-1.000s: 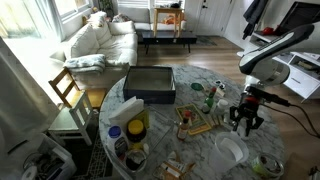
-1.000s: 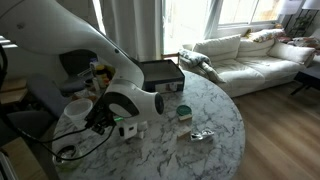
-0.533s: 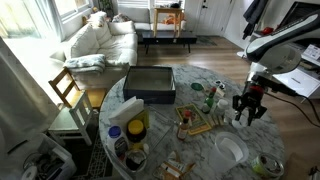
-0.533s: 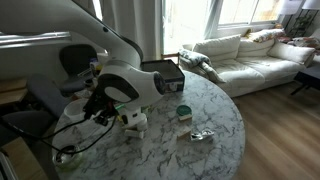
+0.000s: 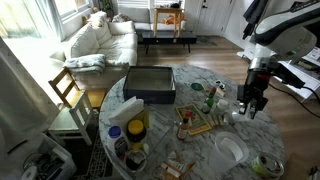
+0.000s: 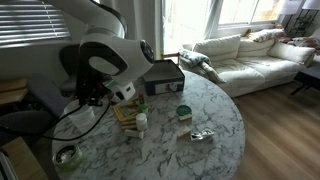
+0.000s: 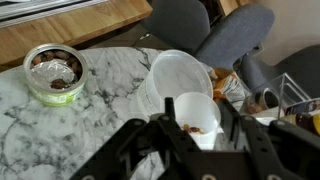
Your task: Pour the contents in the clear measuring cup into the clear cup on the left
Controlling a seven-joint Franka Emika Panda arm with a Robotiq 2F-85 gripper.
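Transfer toward the pour is looking like the step in hand. In the wrist view the tool (image 7: 198, 128) is clenching the clear measuring cup (image 7: 195, 108) between its two fingers, low in the centre of the frame. The cup is sitting upright, with brownish bits showing inside it, and nothing is spilling out. Just above it in the frame the wide clear cup (image 7: 176, 72) is standing on the marble bench (image 7: 90, 140), mouth open and seemingly empty. I am taking it for the receiving vessel, judging by the task sentence. A green-labelled open tin (image 7: 54, 73) is sitting at the upper left of that view, apart from both cups.

In an exterior view the tool (image 5: 251, 103) is hanging above the bench at the right of the frame, off the surface, while the pale receiving cup (image 5: 232, 150) is resting lower in the frame, near the bench edge. In the opposite exterior view the gripper is showing at the left, with a pale cup below it.

The next move is calling for bringing the measuring cup's lip over the open mouth of the wide cup. The wrist should then be rolling slowly, so the contents are dropping inside rather than onto the marble. The grasp needs to be holding firm through that tilt.
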